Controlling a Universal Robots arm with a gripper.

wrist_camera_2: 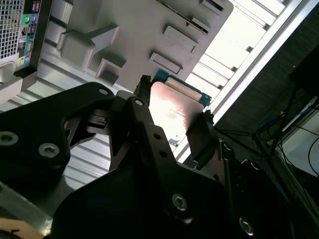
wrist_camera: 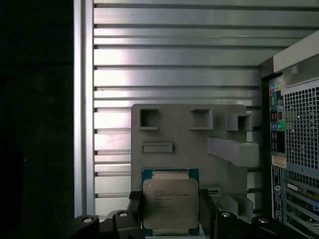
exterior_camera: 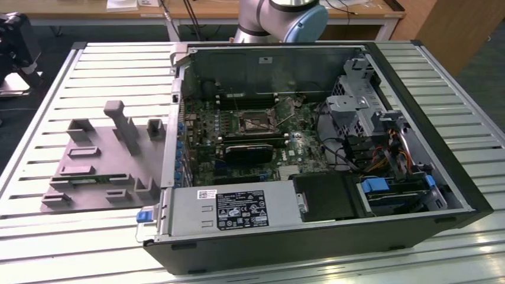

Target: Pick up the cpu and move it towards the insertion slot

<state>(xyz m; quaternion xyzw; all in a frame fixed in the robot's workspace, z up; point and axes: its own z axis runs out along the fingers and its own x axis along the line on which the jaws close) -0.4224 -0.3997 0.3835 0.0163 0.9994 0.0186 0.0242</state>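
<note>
Workshop room. A counter (exterior_camera: 47, 236) of ribbed, silvery aluminium slats spans the exterior view, and its ridges catch bright light. Behind it stands a pale wooden desk (exterior_camera: 79, 10) on white legs, with papers (exterior_camera: 122, 5) on top and dark cables (exterior_camera: 191, 18) hanging in front. A wooden panel (exterior_camera: 457, 29) rises at the exterior view's right. The floor (exterior_camera: 87, 32) beneath the desk is dark grey.

power-supply label (exterior_camera: 240, 209) — unreadable, cpu (wrist_camera: 170, 203) print too
</note>
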